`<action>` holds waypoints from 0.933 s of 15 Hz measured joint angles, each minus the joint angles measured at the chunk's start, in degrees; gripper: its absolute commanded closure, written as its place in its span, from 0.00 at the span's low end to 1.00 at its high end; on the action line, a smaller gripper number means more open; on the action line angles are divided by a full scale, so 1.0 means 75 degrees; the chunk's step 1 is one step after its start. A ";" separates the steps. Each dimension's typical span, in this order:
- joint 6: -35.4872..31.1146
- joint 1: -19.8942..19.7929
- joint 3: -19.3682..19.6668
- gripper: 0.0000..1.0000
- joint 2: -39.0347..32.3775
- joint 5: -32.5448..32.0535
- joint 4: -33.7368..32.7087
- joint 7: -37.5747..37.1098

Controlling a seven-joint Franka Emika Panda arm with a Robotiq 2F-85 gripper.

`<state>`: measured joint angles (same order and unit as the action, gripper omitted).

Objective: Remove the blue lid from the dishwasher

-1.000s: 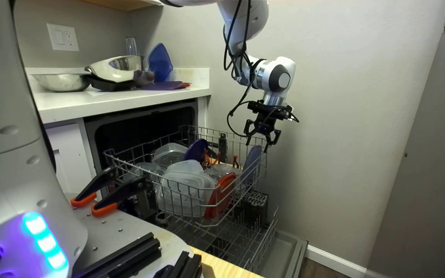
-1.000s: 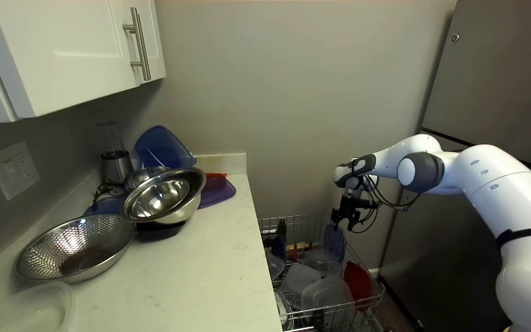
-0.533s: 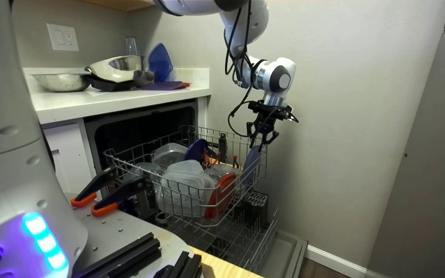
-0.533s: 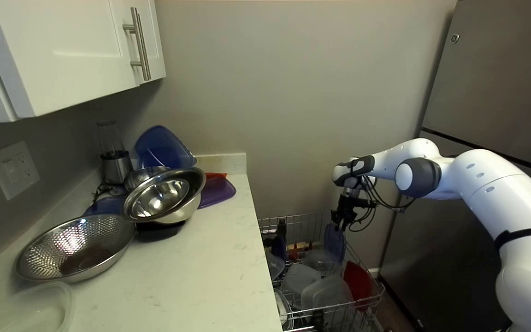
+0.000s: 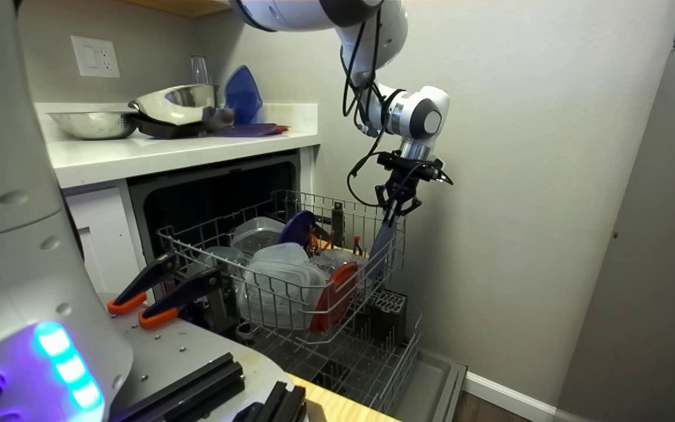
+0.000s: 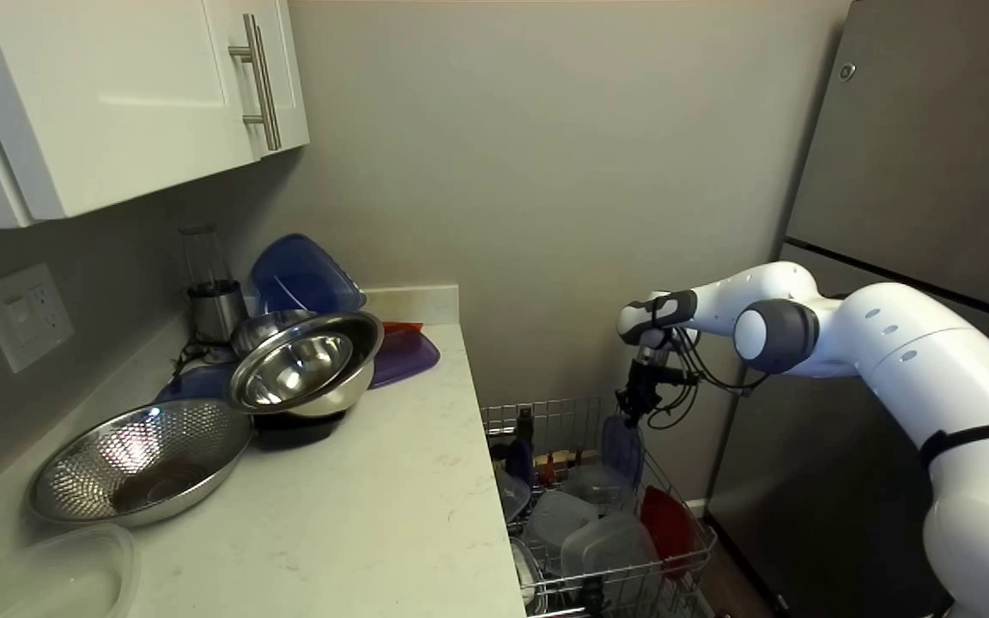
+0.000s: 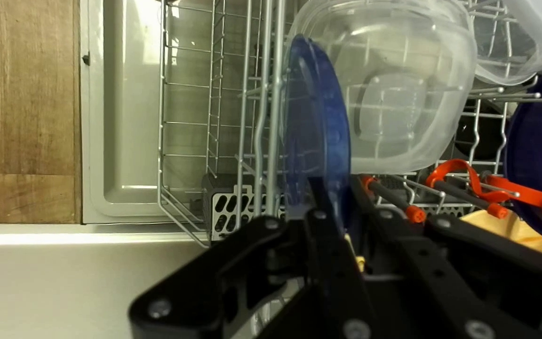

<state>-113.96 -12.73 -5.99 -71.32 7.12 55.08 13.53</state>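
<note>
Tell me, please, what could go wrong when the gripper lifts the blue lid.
The gripper pinches the blue lid at its top edge, so it might twist or slip. Close to the wires of the dishwasher rack, it could snag. It might also nudge the clear container beside it.

The white surface [image 6: 400, 489] carries a perforated metal colander [image 6: 138, 446], tilted nested steel bowls [image 6: 306, 367] just beside it, a purple lid [image 6: 409, 356] lying near the bowls, and a clear plastic container [image 6: 48, 571]. A cabinet [image 6: 142, 94] with a bar handle [image 6: 262, 81] is mounted above; a switch-and-outlet plate [image 6: 24, 316] is fixed to the wall [image 6: 104, 292]. In both exterior views, a red lid [image 6: 664, 524] stands tilted just beside translucent tubs [image 6: 606, 549].
</note>
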 measured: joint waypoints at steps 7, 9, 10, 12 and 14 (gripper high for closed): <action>0.0053 0.0168 0.0091 0.93 0.1172 -0.0473 0.0371 0.0031; 0.0267 0.0231 0.0224 0.93 0.1836 -0.0721 0.0680 0.0029; 0.0435 0.0259 0.0283 0.93 0.2185 -0.0778 0.0848 0.0029; 0.0776 0.0318 0.0368 0.93 0.2824 -0.0788 0.1170 0.0033; 0.1126 0.0351 0.0379 0.93 0.3352 -0.0788 0.1462 0.0054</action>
<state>-105.52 -10.10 -3.15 -46.18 1.21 66.04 13.94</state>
